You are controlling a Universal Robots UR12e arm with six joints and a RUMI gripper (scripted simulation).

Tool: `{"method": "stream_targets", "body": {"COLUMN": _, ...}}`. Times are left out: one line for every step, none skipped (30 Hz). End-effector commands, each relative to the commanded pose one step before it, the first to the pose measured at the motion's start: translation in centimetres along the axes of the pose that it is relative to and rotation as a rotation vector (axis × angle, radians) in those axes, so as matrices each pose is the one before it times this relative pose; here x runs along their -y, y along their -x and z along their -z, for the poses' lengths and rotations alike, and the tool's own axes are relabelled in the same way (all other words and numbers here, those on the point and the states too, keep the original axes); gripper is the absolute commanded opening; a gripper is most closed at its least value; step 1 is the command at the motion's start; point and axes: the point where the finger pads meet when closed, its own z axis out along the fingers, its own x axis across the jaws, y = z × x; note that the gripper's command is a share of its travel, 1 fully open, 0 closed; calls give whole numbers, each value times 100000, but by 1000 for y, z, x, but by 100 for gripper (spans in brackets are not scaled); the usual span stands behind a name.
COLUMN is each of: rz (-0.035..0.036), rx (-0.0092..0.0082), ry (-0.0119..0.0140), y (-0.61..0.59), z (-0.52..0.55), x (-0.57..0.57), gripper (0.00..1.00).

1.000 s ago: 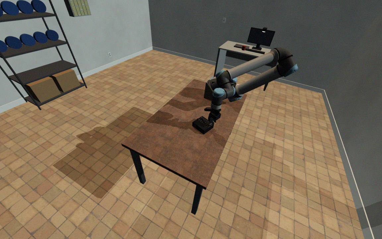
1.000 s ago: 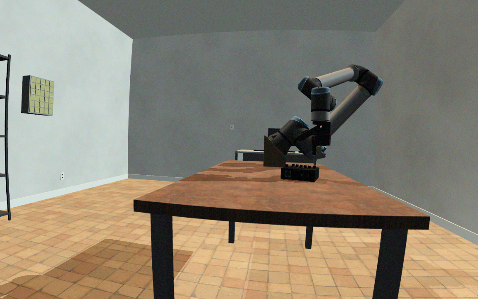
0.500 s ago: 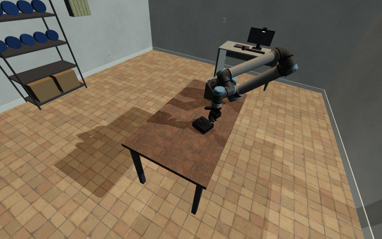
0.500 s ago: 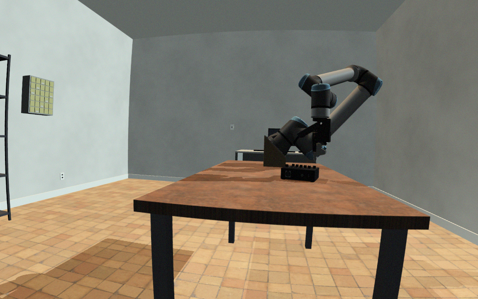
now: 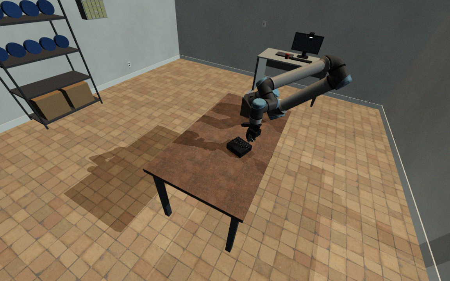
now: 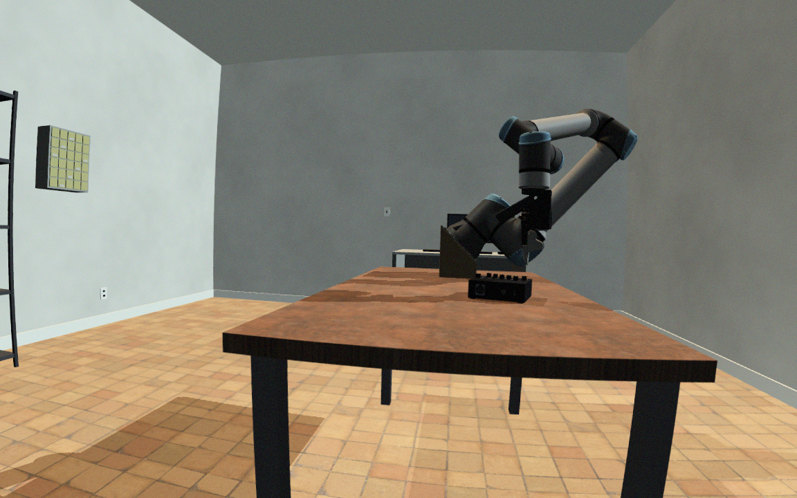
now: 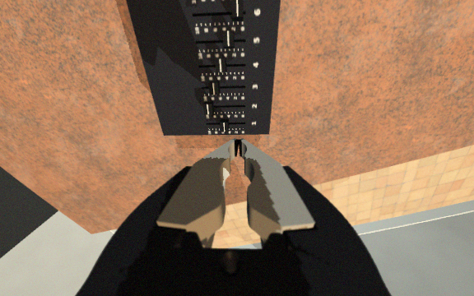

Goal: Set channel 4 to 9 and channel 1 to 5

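The lighting desk [image 5: 239, 147] is a small black box on the brown table, also in the exterior view [image 6: 499, 288]. In the wrist view [image 7: 212, 70] its faders run in numbered rows. The channel 1 fader knob [image 7: 223, 125] sits near the middle of its slot. The channel 4 fader knob [image 7: 220, 65] sits a little left of the middle of its slot. My gripper [image 7: 239, 140] is shut with nothing between the fingers. It hangs above the table just off the desk's channel 1 end, clear of the knobs, and shows in the top view [image 5: 251, 137].
The arm's brown base block [image 6: 456, 254] stands on the table behind the desk. The table's right edge [image 5: 272, 153] lies close to the desk. A second desk with a monitor [image 5: 306, 43] stands at the far wall, and a shelf rack [image 5: 32, 59] at the left.
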Motion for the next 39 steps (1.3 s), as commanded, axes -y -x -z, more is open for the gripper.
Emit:
{"method": "stream_targets", "body": {"rz": 41, "rx": 85, "ry": 5, "y": 48, "z": 178, "x": -10, "gripper": 0}}
{"method": "stream_targets", "body": {"rz": 0, "rx": 0, "ry": 0, "y": 0, "z": 0, "x": 0, "gripper": 0}}
{"method": "stream_targets", "body": {"rz": 0, "rx": 0, "ry": 0, "y": 0, "z": 0, "x": 0, "gripper": 0}}
{"method": "stream_targets", "body": {"rz": 0, "rx": 0, "ry": 0, "y": 0, "z": 0, "x": 0, "gripper": 0}}
{"method": "stream_targets", "body": {"rz": 0, "rx": 0, "ry": 0, "y": 0, "z": 0, "x": 0, "gripper": 0}}
{"method": "stream_targets", "body": {"rz": 0, "rx": 0, "ry": 0, "y": 0, "z": 0, "x": 0, "gripper": 0}}
{"method": "stream_targets", "body": {"rz": 0, "rx": 0, "ry": 0, "y": 0, "z": 0, "x": 0, "gripper": 0}}
{"method": "stream_targets", "body": {"rz": -1, "rx": 2, "ry": -3, "y": 4, "z": -4, "x": 79, "gripper": 0}}
{"method": "stream_targets", "body": {"rz": -4, "rx": 9, "ry": -17, "y": 22, "z": -22, "x": 442, "gripper": 0}}
{"method": "stream_targets", "body": {"rz": -7, "rx": 15, "ry": -27, "y": 34, "z": -47, "x": 905, "gripper": 0}}
{"method": "stream_targets", "body": {"rz": -6, "rx": 11, "ry": -21, "y": 20, "z": -70, "x": 1253, "gripper": 0}}
{"method": "stream_targets", "body": {"rz": 0, "rx": -1, "ry": 0, "y": -13, "z": -83, "x": 1367, "gripper": 0}}
{"method": "stream_targets", "body": {"rz": 5, "rx": -11, "ry": 21, "y": -44, "z": -80, "x": 1218, "gripper": 0}}
{"method": "stream_targets", "body": {"rz": 7, "rx": -14, "ry": 27, "y": -50, "z": -60, "x": 860, "gripper": 0}}
{"method": "stream_targets", "body": {"rz": 5, "rx": -8, "ry": 17, "y": -30, "z": -30, "x": 414, "gripper": 0}}
{"method": "stream_targets", "body": {"rz": 1, "rx": -2, "ry": 3, "y": -6, "z": -5, "x": 73, "gripper": 0}}
{"method": "stream_targets", "body": {"rz": 0, "rx": 0, "ry": 0, "y": 0, "z": 0, "x": 0, "gripper": 0}}
{"method": "stream_targets", "body": {"rz": 0, "rx": 0, "ry": 0, "y": 0, "z": 0, "x": 0, "gripper": 0}}
{"method": "stream_targets", "body": {"rz": 0, "rx": 0, "ry": 0, "y": 0, "z": 0, "x": 0, "gripper": 0}}
{"method": "stream_targets", "body": {"rz": 0, "rx": 0, "ry": 0, "y": 0, "z": 0, "x": 0, "gripper": 0}}
{"method": "stream_targets", "body": {"rz": 0, "rx": 0, "ry": 0, "y": 0, "z": 0, "x": 0, "gripper": 0}}
{"method": "stream_targets", "body": {"rz": 0, "rx": 0, "ry": 0, "y": 0, "z": 0, "x": 0, "gripper": 0}}
{"method": "stream_targets", "body": {"rz": 0, "rx": 0, "ry": 0, "y": 0, "z": 0, "x": 0, "gripper": 0}}
{"method": "stream_targets", "body": {"rz": 0, "rx": 0, "ry": 0, "y": 0, "z": 0, "x": 0, "gripper": 0}}
{"method": "stream_targets", "body": {"rz": 0, "rx": 0, "ry": 0, "y": 0, "z": 0, "x": 0, "gripper": 0}}
{"method": "stream_targets", "body": {"rz": 0, "rx": 0, "ry": 0, "y": 0, "z": 0, "x": 0, "gripper": 0}}
{"method": "stream_targets", "body": {"rz": 0, "rx": 0, "ry": 0, "y": 0, "z": 0, "x": 0, "gripper": 0}}
{"method": "stream_targets", "body": {"rz": 0, "rx": 0, "ry": 0, "y": 0, "z": 0, "x": 0, "gripper": 0}}
{"method": "stream_targets", "body": {"rz": 0, "rx": 0, "ry": 0, "y": 0, "z": 0, "x": 0, "gripper": 0}}
{"method": "stream_targets", "body": {"rz": 0, "rx": 0, "ry": 0, "y": 0, "z": 0, "x": 0, "gripper": 0}}
{"method": "stream_targets", "body": {"rz": 0, "rx": 0, "ry": 0, "y": 0, "z": 0, "x": 0, "gripper": 0}}
{"method": "stream_targets", "body": {"rz": 0, "rx": 0, "ry": 0, "y": 0, "z": 0, "x": 0, "gripper": 0}}
{"method": "stream_targets", "body": {"rz": 0, "rx": 0, "ry": 0, "y": 0, "z": 0, "x": 0, "gripper": 0}}
{"method": "stream_targets", "body": {"rz": 0, "rx": 0, "ry": 0, "y": 0, "z": 0, "x": 0, "gripper": 0}}
{"method": "stream_targets", "body": {"rz": 0, "rx": 0, "ry": 0, "y": 0, "z": 0, "x": 0, "gripper": 0}}
{"method": "stream_targets", "body": {"rz": 0, "rx": 0, "ry": 0, "y": 0, "z": 0, "x": 0, "gripper": 0}}
{"method": "stream_targets", "body": {"rz": 0, "rx": 0, "ry": 0, "y": 0, "z": 0, "x": 0, "gripper": 0}}
{"method": "stream_targets", "body": {"rz": 0, "rx": 0, "ry": 0, "y": 0, "z": 0, "x": 0, "gripper": 0}}
{"method": "stream_targets", "body": {"rz": 0, "rx": 0, "ry": 0, "y": 0, "z": 0, "x": 0, "gripper": 0}}
